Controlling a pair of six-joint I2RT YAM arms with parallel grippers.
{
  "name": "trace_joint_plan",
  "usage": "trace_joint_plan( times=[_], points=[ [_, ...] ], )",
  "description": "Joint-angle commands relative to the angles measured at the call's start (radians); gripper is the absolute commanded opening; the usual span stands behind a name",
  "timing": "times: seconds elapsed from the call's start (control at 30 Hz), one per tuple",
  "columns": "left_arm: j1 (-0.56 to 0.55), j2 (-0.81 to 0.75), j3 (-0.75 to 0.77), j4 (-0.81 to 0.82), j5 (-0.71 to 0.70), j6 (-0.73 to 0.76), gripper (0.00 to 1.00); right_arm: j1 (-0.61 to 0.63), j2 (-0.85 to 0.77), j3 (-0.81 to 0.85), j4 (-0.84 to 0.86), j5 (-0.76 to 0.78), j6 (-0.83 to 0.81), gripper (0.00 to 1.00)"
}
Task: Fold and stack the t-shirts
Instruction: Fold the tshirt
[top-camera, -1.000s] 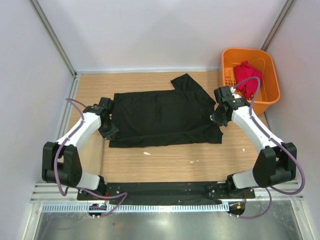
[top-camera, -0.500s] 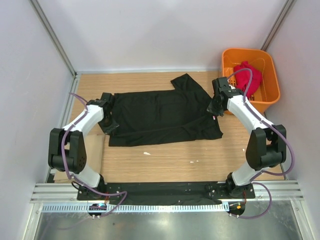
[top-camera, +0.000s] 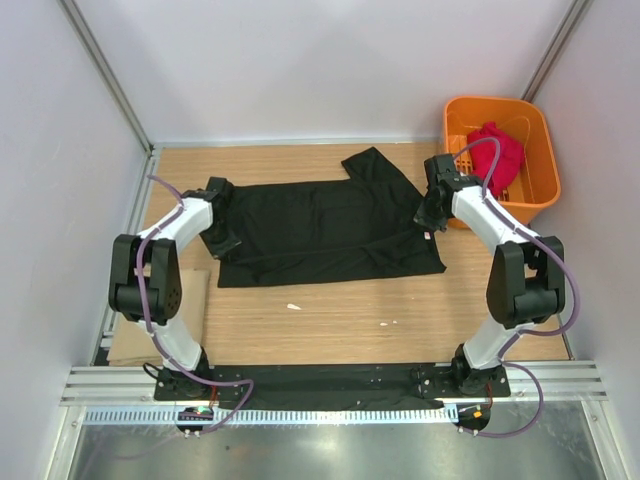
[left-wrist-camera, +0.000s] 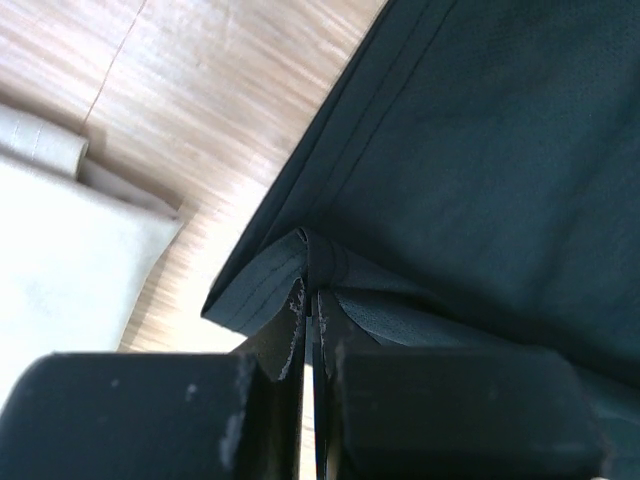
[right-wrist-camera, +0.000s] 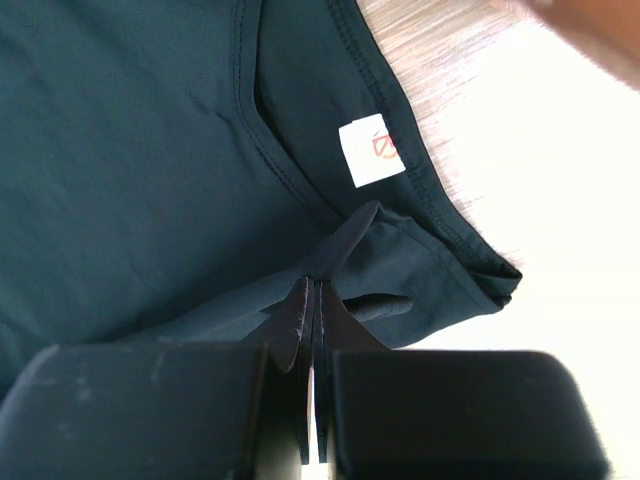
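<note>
The large black t-shirt lies spread on the wooden table, one sleeve sticking out at the back. My left gripper is shut on the shirt's left hem corner, pinching a fold of cloth. My right gripper is shut on the cloth by the collar near the white label at the shirt's right edge. The red t-shirt lies bunched in the orange basket at the back right.
A folded tan t-shirt lies at the table's left front, also pale in the left wrist view. Small white scraps lie on the wood in front of the shirt. Walls enclose three sides.
Both grippers have moved toward the back, carrying the shirt's front edge with them. The front edge now lies farther from the arms' bases.
</note>
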Motion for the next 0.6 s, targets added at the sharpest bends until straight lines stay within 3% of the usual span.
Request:
trace_joint_plan(
  times=[0.0, 0.57],
  points=[
    [0.007, 0.013, 0.046, 0.021, -0.009, 0.026, 0.0, -0.011, 0.006, 0.039, 0.037, 0.001, -0.029, 0.01],
    [0.007, 0.077, 0.102, 0.01, -0.034, 0.028, 0.0, -0.034, 0.072, 0.062, 0.057, -0.001, -0.044, 0.01]
  ],
)
